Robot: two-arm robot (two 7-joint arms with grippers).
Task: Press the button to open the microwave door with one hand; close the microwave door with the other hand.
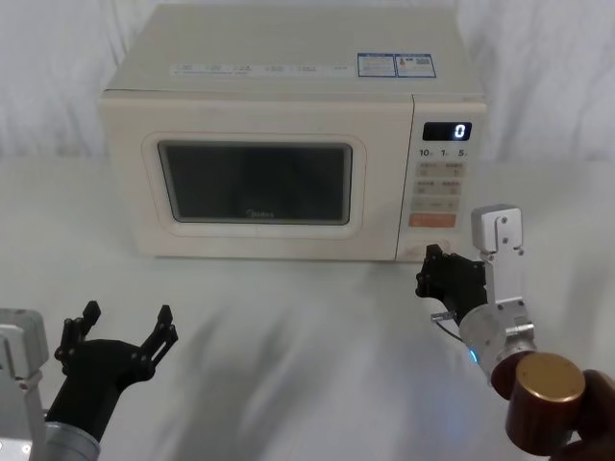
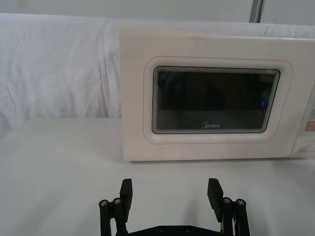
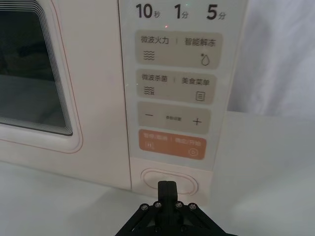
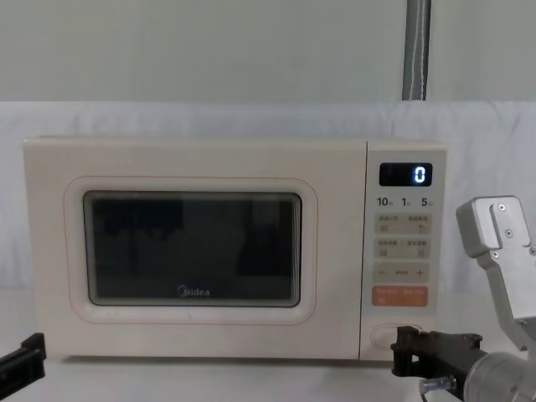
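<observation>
At the microwave's [image 1: 288, 144] near right corner, right gripper [image 3: 166, 186], jaws together, points at the button [image 3: 170, 180]; door [image 4: 193, 251] shut. Step: pressing. Next: push straight in. Left gripper [image 2: 170, 191], jaws apart, waits near left.

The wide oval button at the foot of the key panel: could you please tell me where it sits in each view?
Head view: the button is just beyond the right gripper, under the orange key.
Left wrist view: at the right edge.
Right wrist view: low centre, just past the shut jaws.
Chest view: lower right.
Shared landmark: the orange key above it.
</observation>
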